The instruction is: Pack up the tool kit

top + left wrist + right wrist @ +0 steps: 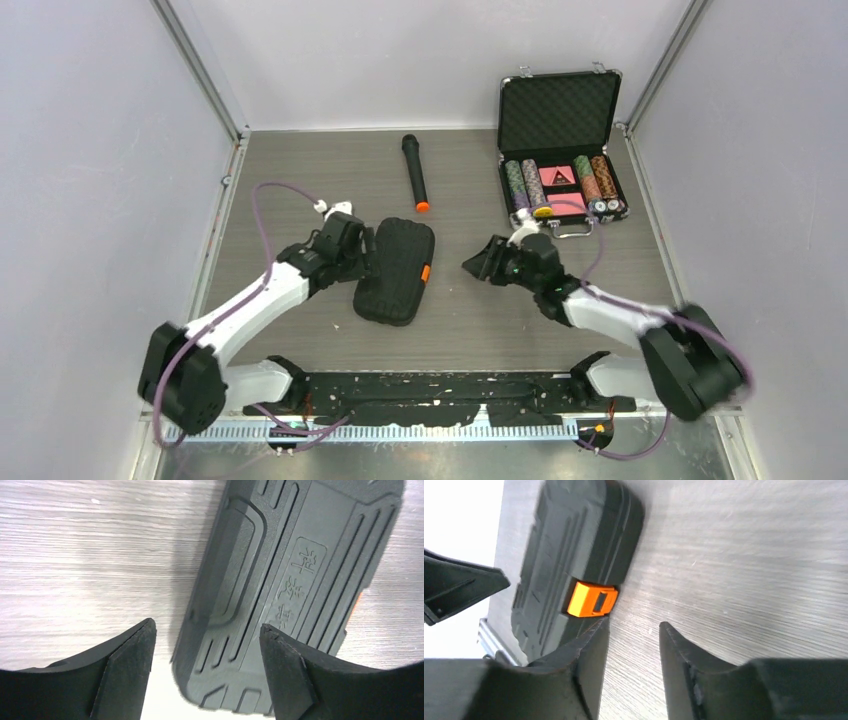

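- Bolted along the near edge, one black base plate (440,392) carries two white-and-black arms, the left arm (255,300) and the right arm (610,315).
- Both reach over a grey-brown table (300,170) with a fine wood grain.
- Pale walls (400,60) close it in on three sides, with metal rails running up the back corners.
- One tool case (395,270) lies flat and shut near the middle of the table. It is black and ribbed, and its single orange latch (426,272) faces right.
- The left gripper (364,252) sits at the case's left long edge with its fingers spread wide. That edge shows between them in the left wrist view, but I cannot tell whether either finger touches it.
- The right gripper (478,265) hangs to the right of the latch, apart from the case. Its fingers are parted with only bare table between them – it holds nothing.
- One black microphone (414,172) with an orange end lies behind the case, well apart from it.
- One chip case (560,110) stands open at the back right with its lid upright. It holds what look like four rows of chips (524,185), though they are small from above.
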Motion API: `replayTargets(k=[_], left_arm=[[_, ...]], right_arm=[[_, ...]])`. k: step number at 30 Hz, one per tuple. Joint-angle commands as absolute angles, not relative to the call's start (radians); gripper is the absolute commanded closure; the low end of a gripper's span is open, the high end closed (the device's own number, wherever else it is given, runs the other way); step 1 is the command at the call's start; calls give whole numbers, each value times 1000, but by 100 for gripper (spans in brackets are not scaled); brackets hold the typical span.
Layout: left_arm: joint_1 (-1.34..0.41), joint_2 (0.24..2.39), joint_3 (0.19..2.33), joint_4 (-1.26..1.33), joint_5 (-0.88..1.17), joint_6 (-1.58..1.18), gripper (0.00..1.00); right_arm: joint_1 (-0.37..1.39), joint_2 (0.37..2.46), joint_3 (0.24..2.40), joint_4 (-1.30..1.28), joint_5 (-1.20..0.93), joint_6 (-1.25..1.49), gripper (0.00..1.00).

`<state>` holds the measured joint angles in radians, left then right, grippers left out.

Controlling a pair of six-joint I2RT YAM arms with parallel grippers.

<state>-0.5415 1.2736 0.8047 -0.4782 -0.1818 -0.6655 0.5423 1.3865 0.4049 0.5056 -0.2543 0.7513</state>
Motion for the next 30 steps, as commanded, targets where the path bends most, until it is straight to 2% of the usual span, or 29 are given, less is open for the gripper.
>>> replayTargets(k=[1,2,5,7,9,17,23,30], left_arm=[[-543,1046,874,-647,-351,-612,17],[-543,985,873,-672,-385,-603,12],[-543,801,875,-746,-480,-563,2],[-543,673,876,-779,-537,-530,0],[-543,552,875,-794,-586,-492,0],[-543,146,836,-792,-695,-396,0],[-543,-114,708,-673,-790,-295,0],[-543,-248,623,-589,-763,-211,0]], right_arm=[[521,1011,456,51,64,509,44],[519,890,482,-71,112,486,30],[516,604,552,-294,324,395,10],[514,458,608,-418,426,352,0],[514,333,656,-506,510,312,4],[514,21,738,-641,675,196,5],[516,-105,723,-622,762,132,5],[516,-157,694,-605,801,121,5]])
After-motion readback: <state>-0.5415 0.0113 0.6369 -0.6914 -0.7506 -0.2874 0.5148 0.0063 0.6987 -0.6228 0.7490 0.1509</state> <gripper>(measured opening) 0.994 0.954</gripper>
